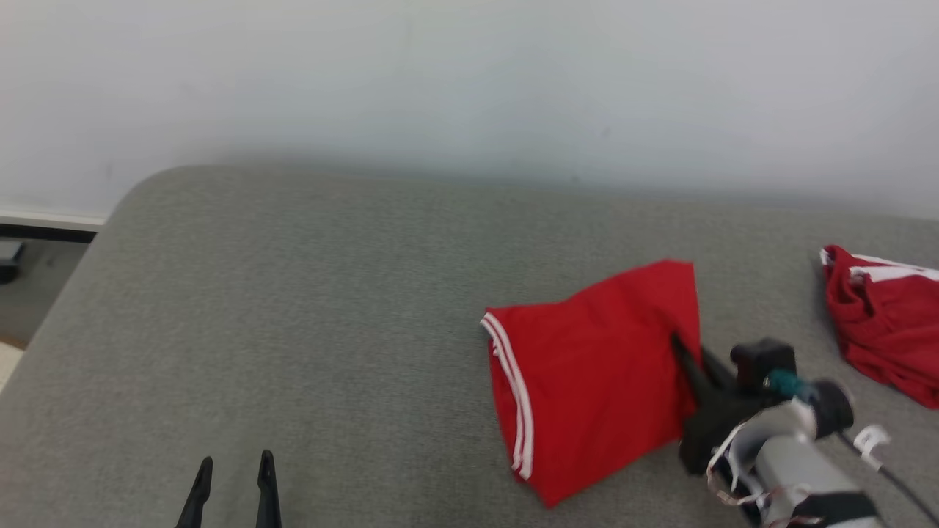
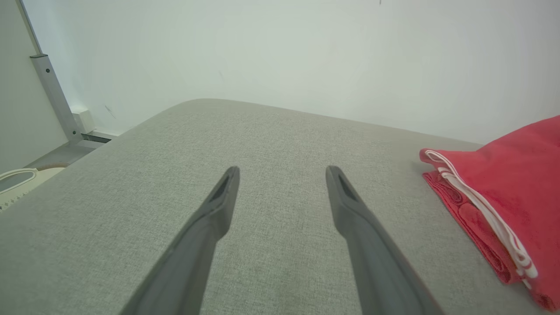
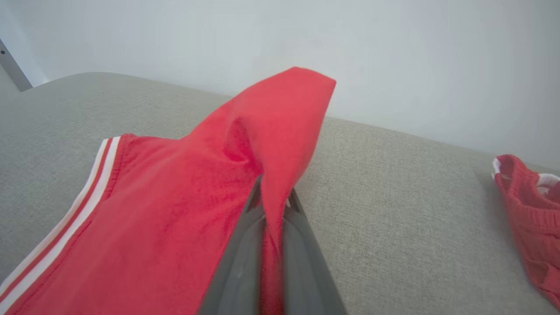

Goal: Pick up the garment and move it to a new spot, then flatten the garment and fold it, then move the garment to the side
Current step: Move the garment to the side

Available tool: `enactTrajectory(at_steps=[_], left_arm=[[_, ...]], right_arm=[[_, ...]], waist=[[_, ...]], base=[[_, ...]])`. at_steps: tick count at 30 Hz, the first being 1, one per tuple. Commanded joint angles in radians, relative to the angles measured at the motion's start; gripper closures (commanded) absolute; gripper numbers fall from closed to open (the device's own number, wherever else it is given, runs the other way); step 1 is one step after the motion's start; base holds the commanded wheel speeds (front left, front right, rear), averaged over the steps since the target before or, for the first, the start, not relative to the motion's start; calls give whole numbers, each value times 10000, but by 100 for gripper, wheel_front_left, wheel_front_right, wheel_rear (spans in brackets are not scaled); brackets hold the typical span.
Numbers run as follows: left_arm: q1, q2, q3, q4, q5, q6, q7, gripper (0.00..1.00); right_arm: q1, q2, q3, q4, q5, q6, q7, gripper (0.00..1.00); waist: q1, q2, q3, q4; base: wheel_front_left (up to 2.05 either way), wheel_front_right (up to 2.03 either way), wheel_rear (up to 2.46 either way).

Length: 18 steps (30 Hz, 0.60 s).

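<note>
Right tool point(image 1: 688, 350) is clamped tight on the right-hand edge of the red garment point(image 1: 587, 367), and that pinched edge stands up in a peak in the right wrist view while the rest lies on the grey upholstered surface point(image 1: 293, 293). The garment sits at about 4 o'clock in the head view, a compact block with its white stripes point(image 1: 513, 389) on the left end, so I'd call the folding done and this the last step: shifting it to the side. Left tool point(image 2: 283, 169) hovers at 7 o'clock, fingers apart, holding nothing over bare fabric. The next move calls for a low, steady drag or a shallow lift; with just one edge gripped, the layers could slide apart or unfold if it goes high. As for room, there is a wide open stretch from 9 to 12 o'clock, with the rounded corner at 10 and the wall point(image 1: 440, 73) behind. At 3 o'clock lies a second red garment point(image 1: 888, 330), apart but near, so the rightward path is tighter.
</note>
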Motion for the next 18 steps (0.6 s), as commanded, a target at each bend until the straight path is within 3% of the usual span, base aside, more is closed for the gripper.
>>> enactTrajectory(at_steps=[1, 7, 18], left_arm=[[-147, -3, 47, -37, -64, 2, -25, 0], [-534, -1, 99, -61, 101, -108, -25, 0], [-1207, 160, 331, -315, 602, -354, -25, 0]], right_arm=[[-345, -259, 120, -14, -69, -15, 25, 100], [-1801, -1386, 800, 211, 125, -15, 338, 100], [-3713, -3017, 1764, 1100, 673, -15, 697, 100]], waist=[[0, -1, 418, -697], [0, -1, 1000, -1410], [0, -1, 2134, -1948]], base=[[0, 0, 0], [0, 0, 0], [0, 0, 0]])
